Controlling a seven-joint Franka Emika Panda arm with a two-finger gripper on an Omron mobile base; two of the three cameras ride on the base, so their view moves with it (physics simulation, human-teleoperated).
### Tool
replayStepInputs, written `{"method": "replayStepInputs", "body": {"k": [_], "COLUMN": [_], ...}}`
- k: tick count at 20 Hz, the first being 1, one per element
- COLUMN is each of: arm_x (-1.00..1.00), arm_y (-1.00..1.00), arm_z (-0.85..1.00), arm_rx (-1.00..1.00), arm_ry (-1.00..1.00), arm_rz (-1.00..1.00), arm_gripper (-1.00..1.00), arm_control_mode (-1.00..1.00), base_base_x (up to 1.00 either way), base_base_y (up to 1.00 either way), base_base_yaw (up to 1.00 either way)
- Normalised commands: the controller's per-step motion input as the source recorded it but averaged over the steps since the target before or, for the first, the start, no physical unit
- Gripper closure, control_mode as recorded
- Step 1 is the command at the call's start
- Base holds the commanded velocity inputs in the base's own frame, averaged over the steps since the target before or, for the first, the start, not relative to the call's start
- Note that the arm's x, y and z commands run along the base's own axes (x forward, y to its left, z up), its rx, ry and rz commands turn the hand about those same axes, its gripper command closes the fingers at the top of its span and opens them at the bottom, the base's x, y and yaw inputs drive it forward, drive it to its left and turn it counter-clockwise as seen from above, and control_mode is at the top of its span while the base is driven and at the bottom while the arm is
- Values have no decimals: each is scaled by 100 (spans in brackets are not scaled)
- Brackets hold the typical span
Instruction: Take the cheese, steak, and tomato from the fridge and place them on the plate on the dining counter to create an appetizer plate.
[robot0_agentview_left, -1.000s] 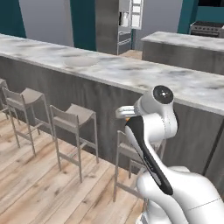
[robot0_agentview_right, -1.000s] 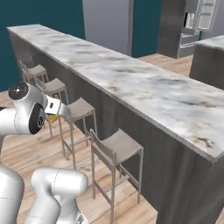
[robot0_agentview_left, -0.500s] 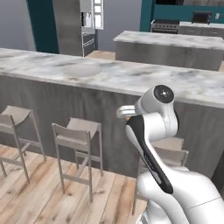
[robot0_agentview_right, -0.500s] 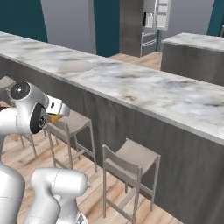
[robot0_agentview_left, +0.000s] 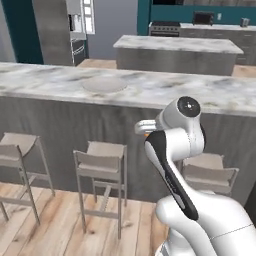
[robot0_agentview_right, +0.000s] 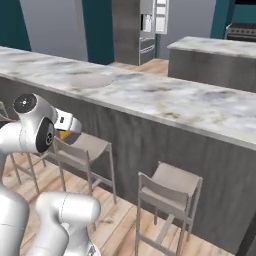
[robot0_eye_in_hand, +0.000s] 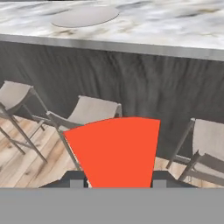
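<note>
Item 1, arm: I see my white arm with dark joints folded tight against its own body, elbow high, wrist bent forward at about stool-seat-to-counter height. The two-finger pincer (robot0_eye_in_hand: 118, 181) points toward the dark grey wood-grain face of the dining counter (robot0_agentview_left: 60, 80), on its near side, below the marble top.

Item 2, pincer state: clenched on the orange-red wedge of cheese (robot0_eye_in_hand: 114, 151). In the hand view the wedge sits between the 2 dark finger tips and covers the lower centre of the picture. In the left base view a sliver of orange (robot0_agentview_left: 145, 131) shows beside the white hand; in the right base view it shows just under the hand (robot0_agentview_right: 64, 134).

Item 3, container: the round, shallow white plate (robot0_agentview_left: 104, 84) lies flat on the grey-veined white marble top, left of the arm and beyond the counter edge. I can make out nothing on it.

Item 4, cheese relative to plate: the wedge is well apart from the plate, lower than the counter top and nearer to me.

Item 5, surroundings: 3 pale stools (robot0_agentview_left: 102, 160) stand along the near side of the counter. A shorter marble-topped island (robot0_agentview_left: 175, 47) stands farther back, and a tall grey fridge (robot0_agentview_right: 142, 30) at the far left.
</note>
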Motion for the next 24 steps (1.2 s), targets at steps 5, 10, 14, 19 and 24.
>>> {"method": "replayStepInputs", "body": {"k": [5,10,14,19,24], "arm_x": [0,0,0,0,0], "arm_y": [0,0,0,0,0], "arm_z": [0,0,0,0,0], "arm_rx": [0,0,0,0,0], "arm_ry": [0,0,0,0,0], "arm_rz": [0,0,0,0,0], "arm_gripper": [100,100,100,100,100], "arm_control_mode": [100,100,100,100,100], "base_base_x": [0,5,18,34,44], "base_base_y": [73,91,69,50,5], "base_base_yaw": [-30,-33,-33,-34,-30]}}
